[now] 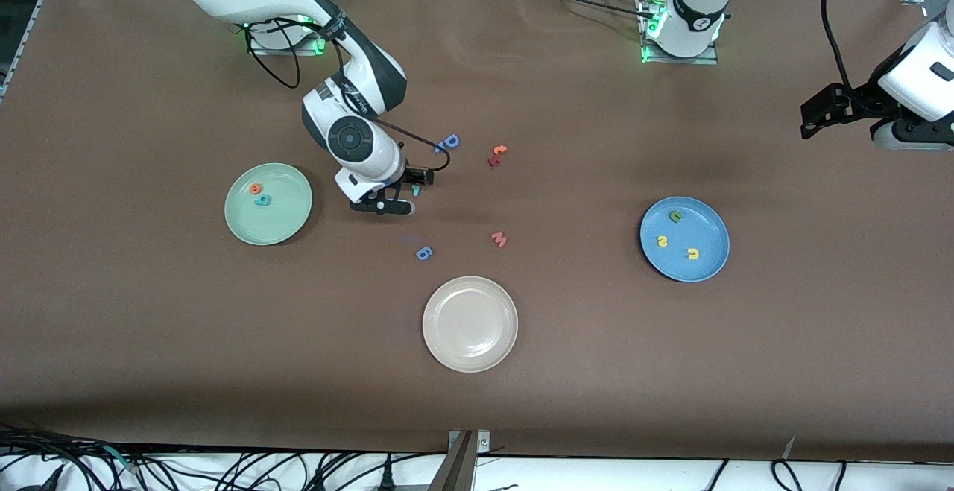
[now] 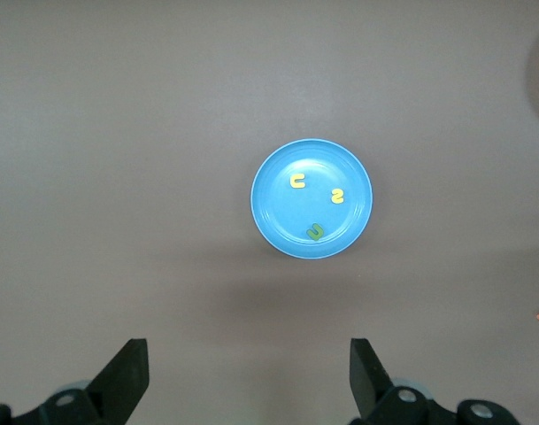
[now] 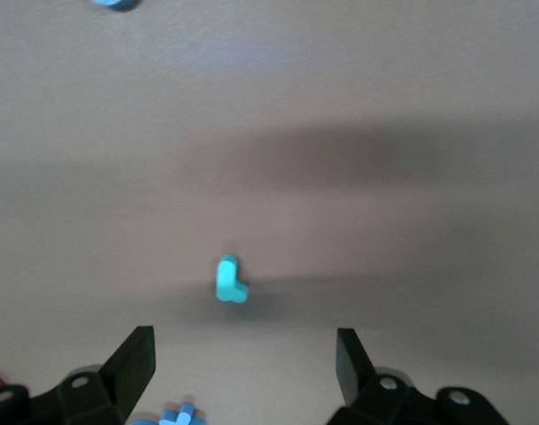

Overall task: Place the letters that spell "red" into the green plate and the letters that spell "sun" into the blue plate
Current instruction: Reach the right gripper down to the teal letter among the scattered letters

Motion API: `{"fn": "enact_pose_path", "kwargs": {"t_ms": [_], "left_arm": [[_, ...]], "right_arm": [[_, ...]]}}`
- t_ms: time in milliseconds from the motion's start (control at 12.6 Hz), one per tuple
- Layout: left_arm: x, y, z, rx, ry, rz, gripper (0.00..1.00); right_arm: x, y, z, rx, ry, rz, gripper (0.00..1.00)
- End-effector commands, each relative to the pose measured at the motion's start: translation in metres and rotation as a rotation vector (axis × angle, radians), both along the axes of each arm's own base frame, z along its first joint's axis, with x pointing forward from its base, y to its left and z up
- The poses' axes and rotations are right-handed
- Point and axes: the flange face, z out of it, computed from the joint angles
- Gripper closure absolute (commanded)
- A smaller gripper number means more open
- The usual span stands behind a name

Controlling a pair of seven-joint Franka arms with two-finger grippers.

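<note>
The green plate point(image 1: 287, 211) holds the orange "e" point(image 1: 256, 188) and the teal "d" point(image 1: 261, 200). The small teal "r" point(image 1: 415, 190) lies on the table beside my right gripper point(image 1: 387, 200). In the right wrist view the "r" point(image 3: 229, 280) sits just ahead of my right gripper point(image 3: 242, 363), which is open with nothing between its fingers. The blue plate point(image 1: 708, 234) carries a green arch point(image 1: 675, 216), a yellow "s" point(image 1: 662, 241) and a yellow arch point(image 1: 693, 253). My left gripper point(image 1: 811, 122) waits high at the left arm's end of the table, open, looking down on the blue plate point(image 2: 278, 208).
A cream-white plate point(image 1: 469, 323) sits nearest the front camera. Loose on the table are a blue "g" point(image 1: 424, 253), a pink "w" point(image 1: 499, 239), a big blue "D" point(image 1: 449, 141) and a red-orange letter pair point(image 1: 497, 156).
</note>
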Motion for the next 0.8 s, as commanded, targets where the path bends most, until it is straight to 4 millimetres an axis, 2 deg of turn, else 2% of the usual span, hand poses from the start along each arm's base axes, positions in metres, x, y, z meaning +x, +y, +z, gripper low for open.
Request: {"fn": "enact_pose_path", "kwargs": {"t_ms": [0, 159, 239, 557, 716], "left_arm": [[-0.001, -0.005, 0.007, -0.024, 0.002, -0.024, 0.00], [-0.002, -0.021, 0.007, -0.026, 0.002, -0.049, 0.00], [-0.003, -0.025, 0.007, -0.024, 0.002, -0.053, 0.00], [-0.002, -0.026, 0.006, -0.021, 0.003, -0.050, 0.00], [0.000, -0.025, 0.005, -0.022, -0.001, -0.048, 0.00]], "right_arm": [[-0.002, 0.004, -0.009, 0.012, -0.018, 0.000, 0.12], [-0.008, 0.013, -0.011, 0.002, -0.041, 0.045, 0.13], [-0.012, 0.013, -0.019, -0.009, -0.047, 0.069, 0.14], [-0.016, 0.008, -0.040, 0.004, -0.054, 0.068, 0.19], [-0.015, 0.007, -0.040, 0.003, -0.054, 0.067, 0.29]]}}
